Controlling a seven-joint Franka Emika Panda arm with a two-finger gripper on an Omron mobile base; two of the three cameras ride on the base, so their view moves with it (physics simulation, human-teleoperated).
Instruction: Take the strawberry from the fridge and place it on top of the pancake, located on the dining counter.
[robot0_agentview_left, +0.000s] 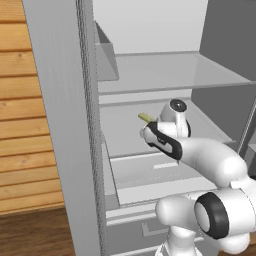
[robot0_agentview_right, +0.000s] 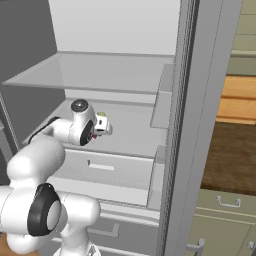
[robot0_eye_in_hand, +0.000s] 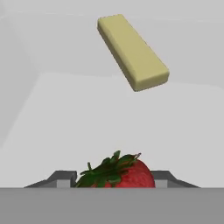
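Note:
The strawberry (robot0_eye_in_hand: 127, 175), red with green leaves, lies on a white shelf (robot0_agentview_left: 125, 135) inside the open fridge (robot0_agentview_right: 125, 75). My gripper (robot0_eye_in_hand: 113, 180) reaches in at shelf level, and its two fingertips (robot0_eye_in_hand: 61, 177) flank the strawberry close on either side. The jaws stand partly closed around the fruit, and I see contact on both sides. From the right base view, the hand (robot0_agentview_right: 102, 125) points down toward the shelf. The pancake and the dining counter are out of view.
A pale yellow bar (robot0_eye_in_hand: 133, 52) lies on the same shelf just beyond the strawberry, its tip also visible as the yellow bar (robot0_agentview_left: 144, 117). Above is another shelf (robot0_agentview_right: 100, 72). Open fridge doors (robot0_agentview_left: 65, 125) stand on both sides, with door bins (robot0_agentview_right: 162, 100) on the right.

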